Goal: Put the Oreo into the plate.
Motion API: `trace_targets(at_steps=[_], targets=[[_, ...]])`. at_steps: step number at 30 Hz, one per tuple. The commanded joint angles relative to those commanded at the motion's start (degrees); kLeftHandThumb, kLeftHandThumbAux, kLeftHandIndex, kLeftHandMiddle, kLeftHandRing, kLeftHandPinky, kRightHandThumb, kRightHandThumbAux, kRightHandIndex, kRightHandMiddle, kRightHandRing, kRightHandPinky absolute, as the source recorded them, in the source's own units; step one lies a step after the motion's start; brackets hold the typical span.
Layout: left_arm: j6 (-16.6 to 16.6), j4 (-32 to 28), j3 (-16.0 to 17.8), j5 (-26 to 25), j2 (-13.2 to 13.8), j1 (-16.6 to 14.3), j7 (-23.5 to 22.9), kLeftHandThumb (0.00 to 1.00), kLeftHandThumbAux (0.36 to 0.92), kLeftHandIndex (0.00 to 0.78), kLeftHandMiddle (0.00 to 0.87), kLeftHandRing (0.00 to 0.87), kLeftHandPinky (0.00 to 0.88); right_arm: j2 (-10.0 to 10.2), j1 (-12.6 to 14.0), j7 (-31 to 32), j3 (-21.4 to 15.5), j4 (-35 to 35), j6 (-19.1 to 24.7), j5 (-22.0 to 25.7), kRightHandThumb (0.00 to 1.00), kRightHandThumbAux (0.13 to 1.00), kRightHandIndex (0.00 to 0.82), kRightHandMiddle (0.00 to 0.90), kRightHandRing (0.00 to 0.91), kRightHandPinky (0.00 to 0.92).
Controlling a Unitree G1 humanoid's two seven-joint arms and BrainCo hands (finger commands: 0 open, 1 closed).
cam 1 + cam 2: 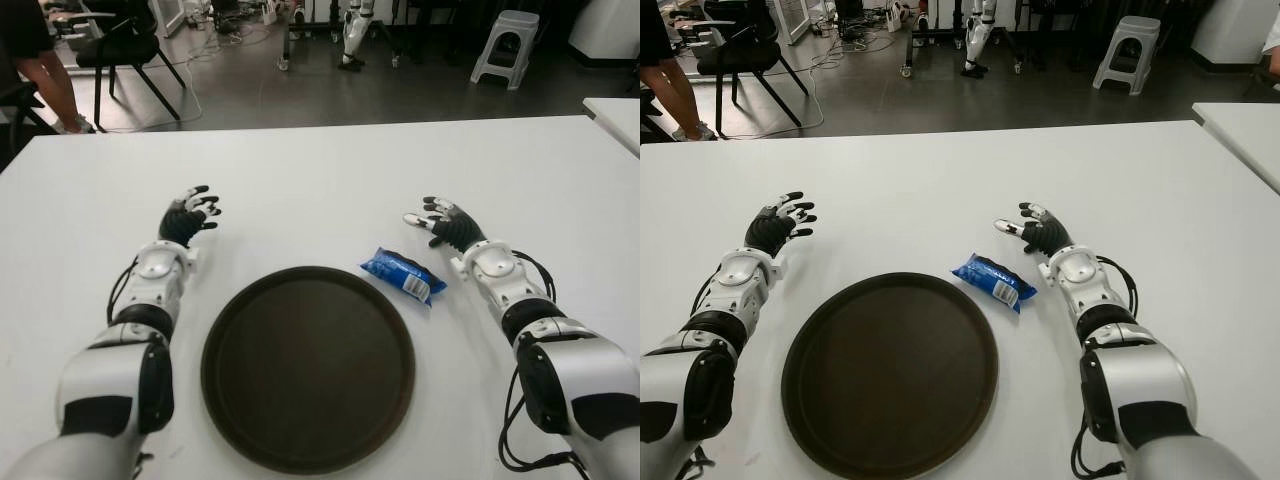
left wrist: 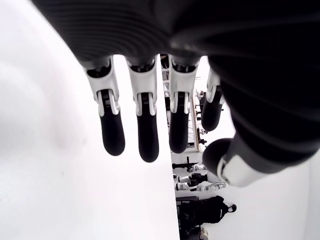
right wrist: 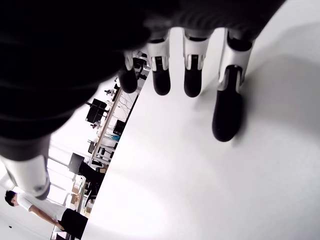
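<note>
A blue Oreo packet [image 1: 403, 274] is seen lying on the white table [image 1: 330, 170], just beside the upper right rim of the round dark plate [image 1: 308, 366] and outside it; its printing cannot be read. The right hand [image 1: 447, 223] is placed near the packet on its right, fingers spread and nothing held. The left hand [image 1: 187, 215] is shown left of the plate, fingers likewise extended and empty.

One blue Oreo packet [image 1: 403, 274] lies just right of one round brown plate [image 1: 308, 365]; two robot hands flank the plate, left hand [image 1: 188, 215] and right hand [image 1: 443, 221].
</note>
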Motion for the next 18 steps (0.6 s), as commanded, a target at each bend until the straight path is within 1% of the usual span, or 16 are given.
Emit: trace_targets(at_steps=[2,8,18], targets=[[0.0,0.0,0.0,0.0,0.0,0.0,0.0,0.013,0.671,0.182,0.249,0.262,0.287,0.0,0.0,0.1,0.0,0.0,0.1,0.1,0.105,0.537,0.053,0.113,0.082,0.037],[0.2,0.0,0.1,-0.1,0.0,0.0,0.0,0.017,0.653,0.18,0.252,0.267,0.295,0.1,-0.1,0.2,-0.2,0.0,0.4,0.4,0.109,0.545,0.055,0.119,0.09,0.048],[0.4,0.0,0.2,-0.2,-0.1,-0.1,0.3,0.002,0.666,0.183,0.255,0.27,0.298,0.1,-0.1,0.2,-0.4,0.0,0.9,0.5,0.118,0.537,0.063,0.127,0.098,0.055]])
